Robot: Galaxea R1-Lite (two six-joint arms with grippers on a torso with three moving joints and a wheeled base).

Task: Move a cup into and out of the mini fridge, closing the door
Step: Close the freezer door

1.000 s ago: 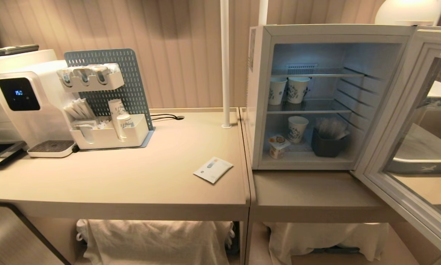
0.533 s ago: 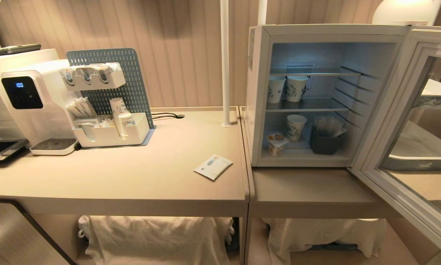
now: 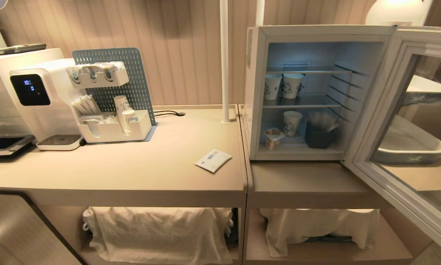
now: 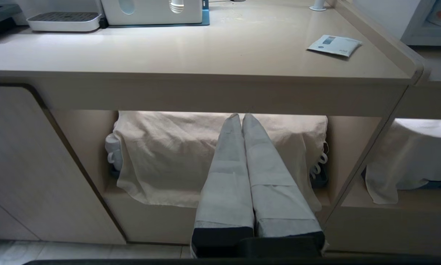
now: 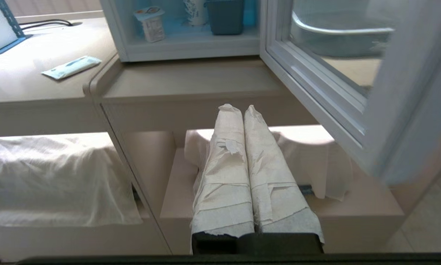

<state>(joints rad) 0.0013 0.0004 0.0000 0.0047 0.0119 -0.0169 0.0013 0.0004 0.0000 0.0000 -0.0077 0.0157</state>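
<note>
The cup [image 3: 273, 138] is sitting upright on the floor of the mini fridge [image 3: 255, 92], its door [image 3: 397, 121] swung wide. Both end effectors, left [image 4: 241, 119] and right [image 5: 235, 109], are pointing forward, apart, below the worktop [image 3: 132, 173], the right one nearer, the cup up and ahead.

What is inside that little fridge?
Fridge, door open: two paper cups on the middle shelf; below, another paper cup, the small cup and a dark bin of wrapped items. Top shelf looks bare.
</note>
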